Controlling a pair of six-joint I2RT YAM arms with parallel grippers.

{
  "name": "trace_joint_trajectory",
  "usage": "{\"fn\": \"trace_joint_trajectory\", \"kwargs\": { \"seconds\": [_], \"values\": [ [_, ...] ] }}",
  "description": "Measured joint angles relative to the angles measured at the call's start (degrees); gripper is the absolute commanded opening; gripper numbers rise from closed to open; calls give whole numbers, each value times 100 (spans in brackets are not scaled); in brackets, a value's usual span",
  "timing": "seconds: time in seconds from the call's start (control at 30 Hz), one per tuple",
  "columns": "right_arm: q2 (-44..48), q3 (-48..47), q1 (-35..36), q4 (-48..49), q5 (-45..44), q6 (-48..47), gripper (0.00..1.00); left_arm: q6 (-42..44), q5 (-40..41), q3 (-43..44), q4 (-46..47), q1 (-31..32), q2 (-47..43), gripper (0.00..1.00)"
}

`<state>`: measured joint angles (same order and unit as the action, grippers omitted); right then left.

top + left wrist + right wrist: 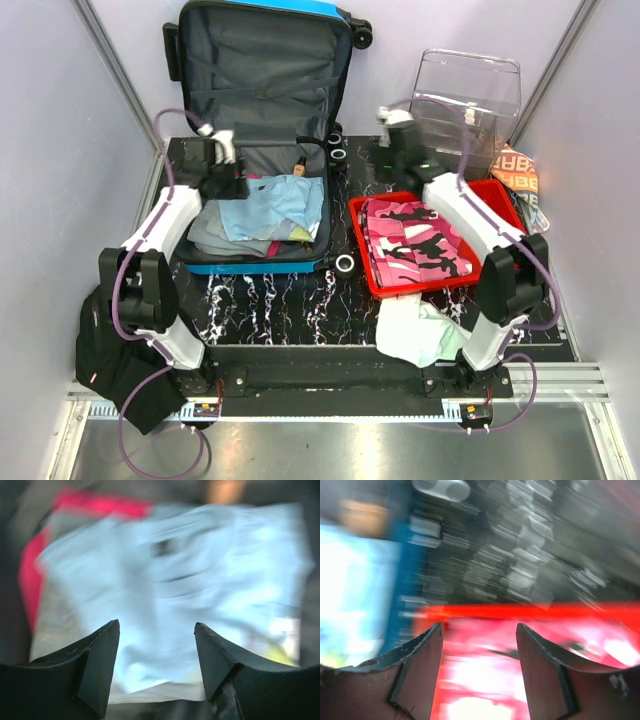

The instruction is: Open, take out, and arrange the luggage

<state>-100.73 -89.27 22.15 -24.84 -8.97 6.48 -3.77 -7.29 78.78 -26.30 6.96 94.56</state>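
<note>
A blue suitcase (pixel 262 80) lies open on a dark marbled worktop (pixel 290 305), its lid propped upright so the contents can be reached. Over the suitcase's left side, the left gripper (pixel 156 627) hovers with jaws apart and empty above a pale blue garment (pixel 275 205) inside, seemingly lined up for a pick. Just right of the suitcase, a red tray (pixel 372 278) holds a folded pink camouflage garment (pixel 415 240), so it is likely the sorting spot. The right gripper (pixel 479 627), also spread and empty, hangs just right of the suitcase's wheels. Both wrist views are blurred.
</note>
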Motion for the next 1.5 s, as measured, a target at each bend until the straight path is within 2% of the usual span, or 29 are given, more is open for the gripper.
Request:
{"fn": "trace_joint_trajectory", "kwargs": {
  "seconds": [0.13,0.27,0.37,0.53,0.7,0.77,0.83,0.87,0.97,1.5],
  "values": [
    [-372,-881,1150,162,210,203,72,-400,74,-723,201,-673,-22,66],
    [-1364,-1899,1722,81,308,396,73,-695,44,-1095,232,-752,-7,66],
    [-2140,-2465,1893,-111,229,407,69,-796,-24,-1099,354,-730,72,66],
    [-3375,-3425,1987,-625,-26,363,57,-852,-103,-1099,577,-796,210,65],
    [-4218,-4433,1978,-1161,-212,345,58,-850,-166,-1108,702,-833,238,65],
    [-4371,-4710,1978,-1303,-260,354,49,-848,-201,-1134,754,-841,238,65],
    [-4380,-4752,1978,-1381,-295,365,33,-850,-249,-1178,804,-841,238,64],
    [-4380,-4767,1978,-1394,-297,367,20,-850,-275,-1187,804,-841,238,64],
    [-4380,-4769,1978,-1414,-289,400,0,-850,-354,-1189,835,-841,240,62],
    [-4157,-4487,1965,-1379,-1158,87,0,-852,-623,-1187,975,-841,345,62]
  ]
}}
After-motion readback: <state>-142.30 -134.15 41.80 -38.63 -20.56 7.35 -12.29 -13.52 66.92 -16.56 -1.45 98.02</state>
